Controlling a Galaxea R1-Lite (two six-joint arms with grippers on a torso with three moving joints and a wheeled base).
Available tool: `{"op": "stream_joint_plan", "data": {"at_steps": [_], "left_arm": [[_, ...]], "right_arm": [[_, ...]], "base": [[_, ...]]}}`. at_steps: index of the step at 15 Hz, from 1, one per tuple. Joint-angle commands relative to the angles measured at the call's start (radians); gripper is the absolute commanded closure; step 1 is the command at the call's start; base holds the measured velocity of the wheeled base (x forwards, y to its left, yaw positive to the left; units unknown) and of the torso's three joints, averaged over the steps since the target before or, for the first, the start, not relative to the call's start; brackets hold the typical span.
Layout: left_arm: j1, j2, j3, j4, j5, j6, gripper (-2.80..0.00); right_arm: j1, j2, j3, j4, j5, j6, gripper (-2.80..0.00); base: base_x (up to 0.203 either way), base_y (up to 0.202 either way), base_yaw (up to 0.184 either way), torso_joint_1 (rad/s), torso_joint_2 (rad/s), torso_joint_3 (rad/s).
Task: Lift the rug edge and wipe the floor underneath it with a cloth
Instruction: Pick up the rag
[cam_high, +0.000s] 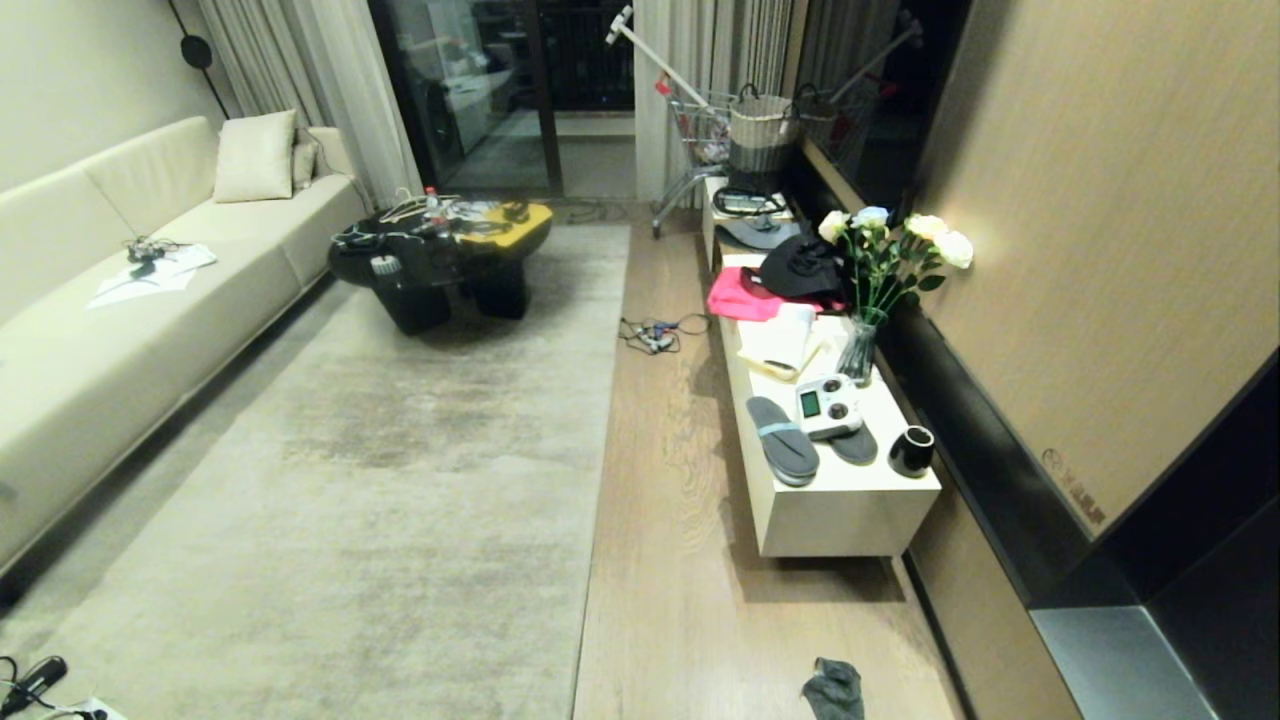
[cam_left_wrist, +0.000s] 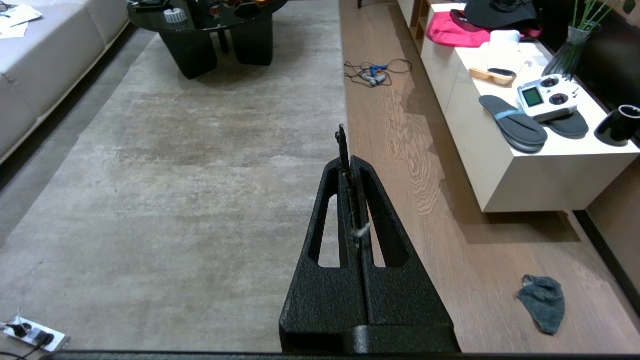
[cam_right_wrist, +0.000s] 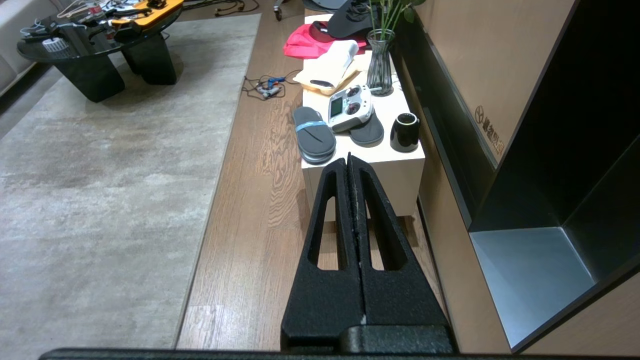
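We stand back from the rug, both arms parked and nothing begun.

The large pale beige-grey short-pile rug (cam_high: 400, 480) lies flat, its straight rug edge (cam_high: 600, 470) meeting the light brown wood-plank floor (cam_high: 670, 560), so the planks underneath stay hidden. The small dark grey cloth (cam_high: 834, 688) sits crumpled on the planks near the low white cabinet (cam_high: 850, 500) (partly cut off in our head view). The left gripper (cam_left_wrist: 345, 150) and right gripper (cam_right_wrist: 348, 162) hover high with fingers pressed together, holding nothing.
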Motion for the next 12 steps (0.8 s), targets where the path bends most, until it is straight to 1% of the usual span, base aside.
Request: {"op": "stream_joint_plan", "data": {"at_steps": [1,12], "left_arm": [[0.000,0.001,0.000,0.000,0.000,0.000,0.00],[0.000,0.001,0.000,0.000,0.001,0.000,0.00]], "right_arm": [[0.000,0.000,0.000,0.000,0.000,0.000,0.00],[0.000,0.002,0.000,0.000,0.000,0.000,0.00]], "base": [[0.000,0.000,0.000,0.000,0.00,0.000],[0.000,0.000,0.000,0.000,0.00,0.000]]}}
